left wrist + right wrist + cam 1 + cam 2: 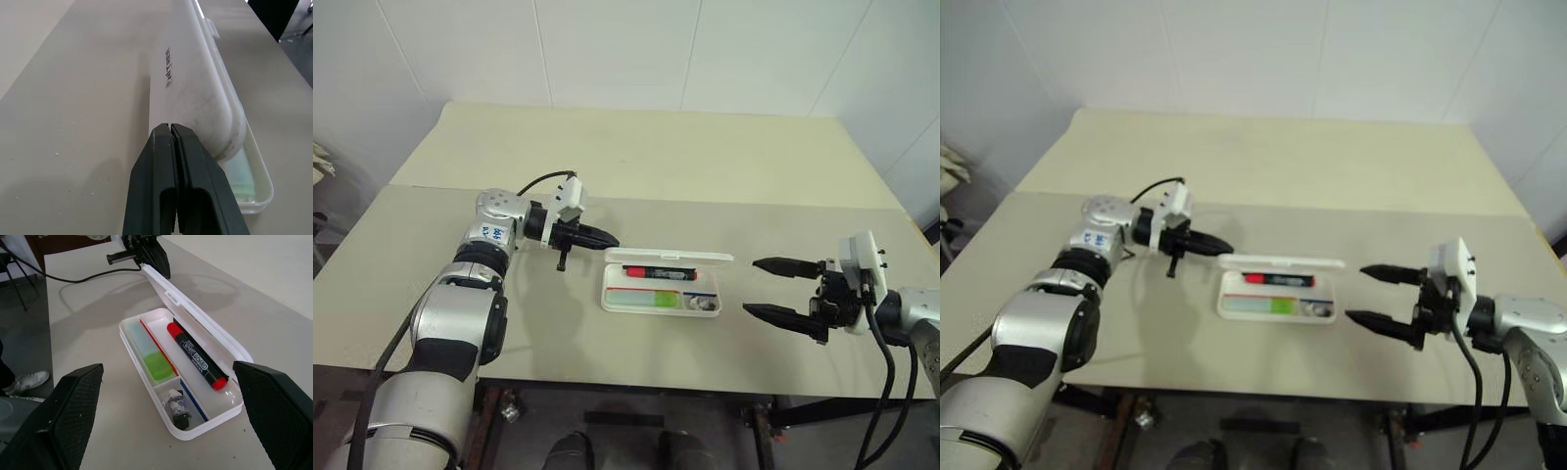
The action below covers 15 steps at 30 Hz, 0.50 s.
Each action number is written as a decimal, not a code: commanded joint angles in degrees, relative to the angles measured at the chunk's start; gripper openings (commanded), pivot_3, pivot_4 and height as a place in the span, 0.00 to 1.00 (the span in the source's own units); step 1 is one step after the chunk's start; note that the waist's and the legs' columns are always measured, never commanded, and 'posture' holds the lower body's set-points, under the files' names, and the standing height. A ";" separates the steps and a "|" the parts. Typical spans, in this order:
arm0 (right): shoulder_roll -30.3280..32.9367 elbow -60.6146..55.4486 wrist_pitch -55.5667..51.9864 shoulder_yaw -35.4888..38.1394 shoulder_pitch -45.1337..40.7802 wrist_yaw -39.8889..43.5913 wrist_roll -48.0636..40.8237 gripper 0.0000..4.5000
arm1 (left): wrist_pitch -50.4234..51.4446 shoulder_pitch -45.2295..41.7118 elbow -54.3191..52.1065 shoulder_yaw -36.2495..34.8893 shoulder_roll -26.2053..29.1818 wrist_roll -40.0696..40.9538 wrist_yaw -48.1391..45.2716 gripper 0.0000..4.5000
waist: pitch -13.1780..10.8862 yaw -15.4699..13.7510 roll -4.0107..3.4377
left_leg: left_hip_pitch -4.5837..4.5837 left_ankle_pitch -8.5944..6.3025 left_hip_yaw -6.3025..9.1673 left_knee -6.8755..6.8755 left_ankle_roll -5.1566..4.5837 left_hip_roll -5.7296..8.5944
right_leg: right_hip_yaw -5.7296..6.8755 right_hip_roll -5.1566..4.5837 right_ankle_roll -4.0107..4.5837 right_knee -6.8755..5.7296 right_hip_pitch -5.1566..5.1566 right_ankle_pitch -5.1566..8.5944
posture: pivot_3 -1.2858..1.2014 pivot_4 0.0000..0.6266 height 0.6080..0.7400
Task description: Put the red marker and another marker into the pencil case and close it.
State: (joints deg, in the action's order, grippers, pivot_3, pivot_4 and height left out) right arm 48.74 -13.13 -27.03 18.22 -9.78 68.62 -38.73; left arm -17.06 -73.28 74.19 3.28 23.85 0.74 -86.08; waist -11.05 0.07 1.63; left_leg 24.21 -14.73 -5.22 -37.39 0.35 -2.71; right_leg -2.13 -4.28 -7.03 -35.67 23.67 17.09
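Both markers in, lid still up — closing is the step in hand.

The pencil case (661, 291) lies open near the front edge of the counter (607, 157), about midway along it, with the red marker (197, 354) in its rear compartment and the pale green highlighter (150, 355) in the front one. The left end effector (597, 237) has its fingers pressed together, empty, with its tip at the back of the raised lid (195, 93) at the case's left end. The right end effector (781, 290) hovers spread wide and empty, just off the case's right end. To close it well, the left tip should likely push the lid forward and down along its hinge arc — slowly, so the light case does not slide toward the front edge. The right one could brace the tray if it shifts.
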 commanded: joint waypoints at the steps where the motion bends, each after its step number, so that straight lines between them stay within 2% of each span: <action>1: 0.69 1.28 2.17 0.83 -1.68 1.28 -0.17 1.00 | -3.26 -1.55 -3.18 2.00 -0.71 -0.78 -6.42 0.01 | 0.00 0.00 0.00 | 0.00 0.00 0.00 0.00 0.00 0.00 | -0.01 0.00 0.00 0.00 0.00 0.00 | 0.52 0.24 1.00; 15: 1.06 5.22 4.68 -0.93 -3.78 5.58 0.87 1.00 | -22.07 4.35 -7.08 12.76 -3.34 -6.36 -5.07 0.01 | 0.00 -0.01 0.00 | 0.00 0.00 0.00 -0.13 0.00 -0.01 | -0.03 -0.01 0.00 -0.11 0.00 0.00 | 0.52 0.24 1.00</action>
State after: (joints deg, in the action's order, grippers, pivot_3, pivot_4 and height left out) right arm 48.74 -8.00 -23.57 16.37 -13.13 72.93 -37.18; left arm -36.54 -69.19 68.26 14.76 20.46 -4.40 -86.07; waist -11.05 0.05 1.63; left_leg 24.20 -14.73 -5.22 -37.54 0.34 -2.72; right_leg -2.17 -4.28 -7.03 -35.78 23.66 17.08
